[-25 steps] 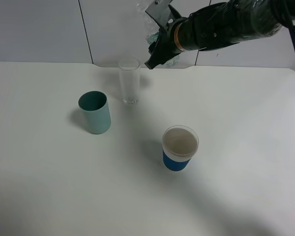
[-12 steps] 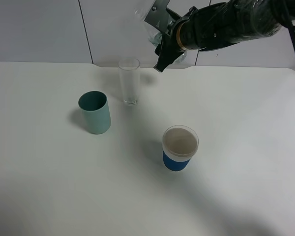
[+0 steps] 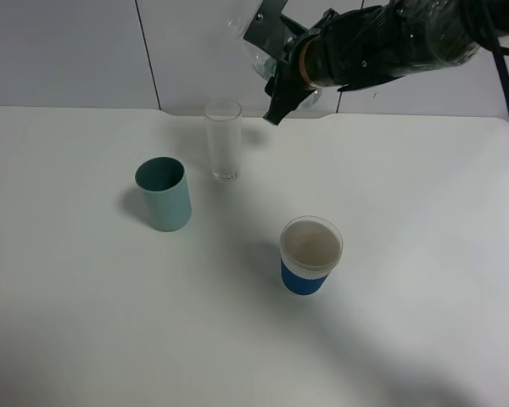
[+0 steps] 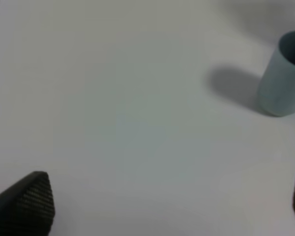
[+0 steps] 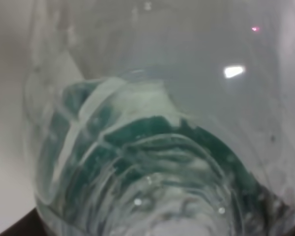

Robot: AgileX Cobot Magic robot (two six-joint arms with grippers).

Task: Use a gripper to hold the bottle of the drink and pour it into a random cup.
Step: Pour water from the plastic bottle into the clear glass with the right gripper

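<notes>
Small clear plastic bottle with dark green label (image 3: 256,59) is clamped in the black right gripper (image 3: 282,80) and held high off the white table (image 3: 424,254), so the neck can be brought over a rim. In the right wrist view the frame is filled by the bottle (image 5: 152,147); the fingers are hidden there. Tall clear glass tumbler (image 3: 223,140) stands just below and beside it, the nearest cup, apparently empty, so the pour is judged not started. Teal plastic cup (image 3: 164,193) and white paper cup with blue sleeve (image 3: 310,254) stand apart. Left gripper (image 4: 164,201) is spread wide, with nothing held.
</notes>
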